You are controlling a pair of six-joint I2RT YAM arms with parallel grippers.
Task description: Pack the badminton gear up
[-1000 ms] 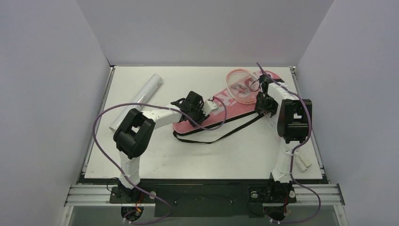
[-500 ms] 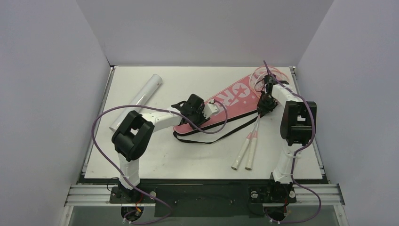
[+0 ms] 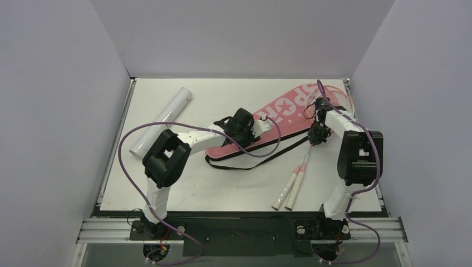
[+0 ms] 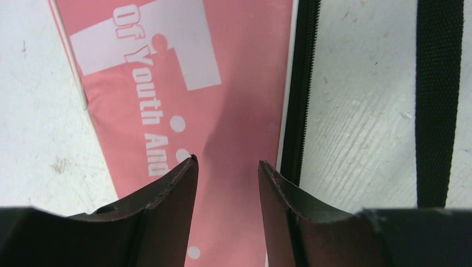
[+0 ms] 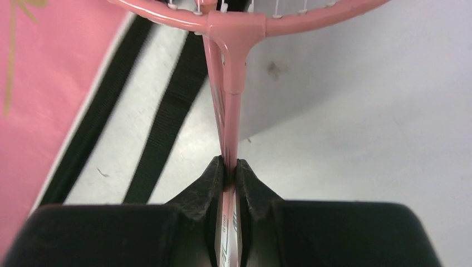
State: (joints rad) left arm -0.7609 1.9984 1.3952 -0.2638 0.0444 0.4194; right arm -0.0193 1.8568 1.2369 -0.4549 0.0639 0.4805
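Two rackets (image 3: 300,167) pinched at the shafts in my right gripper (image 5: 229,167), on the right side of the table (image 3: 195,183).

Their long axis runs diagonally. The handles lie close to the near edge, pointing at me and slightly left, and the heads are up in the far right corner beside the wide end of the pink cover (image 3: 278,119). The black strap (image 3: 278,153) loops along the cover's near side, between it and the handles. Bare table lies left of the handles, and the white tube (image 3: 161,119) sits well apart along the left edge. The right jaws are closed tight on both shafts just below the heads. My left gripper (image 4: 225,164) hangs over the cover's narrow end by its zipper edge, jaws partly apart with nothing between them.
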